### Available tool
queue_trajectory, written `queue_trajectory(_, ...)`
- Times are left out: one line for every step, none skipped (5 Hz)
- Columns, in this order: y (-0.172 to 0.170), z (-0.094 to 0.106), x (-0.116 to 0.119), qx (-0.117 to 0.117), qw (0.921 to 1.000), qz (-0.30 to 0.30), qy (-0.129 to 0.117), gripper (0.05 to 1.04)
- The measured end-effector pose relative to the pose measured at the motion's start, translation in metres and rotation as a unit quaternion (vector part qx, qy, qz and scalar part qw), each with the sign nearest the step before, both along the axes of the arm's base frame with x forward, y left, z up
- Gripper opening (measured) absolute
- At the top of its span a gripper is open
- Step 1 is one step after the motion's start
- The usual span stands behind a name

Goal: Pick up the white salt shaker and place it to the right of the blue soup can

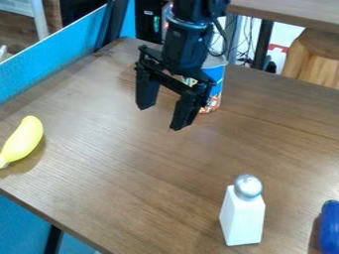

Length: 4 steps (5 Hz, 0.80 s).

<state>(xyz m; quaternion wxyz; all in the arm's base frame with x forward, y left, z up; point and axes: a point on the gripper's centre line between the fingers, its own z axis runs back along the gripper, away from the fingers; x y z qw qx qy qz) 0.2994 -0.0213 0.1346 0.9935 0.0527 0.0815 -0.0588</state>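
Observation:
The black gripper (161,118) hangs over the back part of the wooden table (145,173), its two fingers spread apart with nothing between them. Just behind and to its right stands a blue can (214,82) with a colourful label, partly hidden by the gripper. A yellow banana (23,140) lies at the left side of the table. Near the front right, a white shaker (242,216) with a round silver top stands upright. At the right edge of the view is a dark blue object (329,228), cut off by the frame.
A blue panel (56,57) runs along the table's left side. Beyond the back edge are cables, dark metal legs, a wooden stool (314,59) and another tabletop (291,11).

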Motion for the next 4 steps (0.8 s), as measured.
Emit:
queue_trajectory(-0.001,-0.008,-0.002,-0.001,0.9999,0.002,0.012,0.999)
queue_trajectory(-0.011,0.003,-0.011,-0.038,0.9988,0.018,-0.027,0.999)
queue_trajectory(-0.014,0.015,-0.011,-0.028,0.9973,0.029,-0.062,0.999)
queue_trajectory(-0.039,0.022,-0.017,-0.037,0.9957,-0.002,-0.085,0.999)
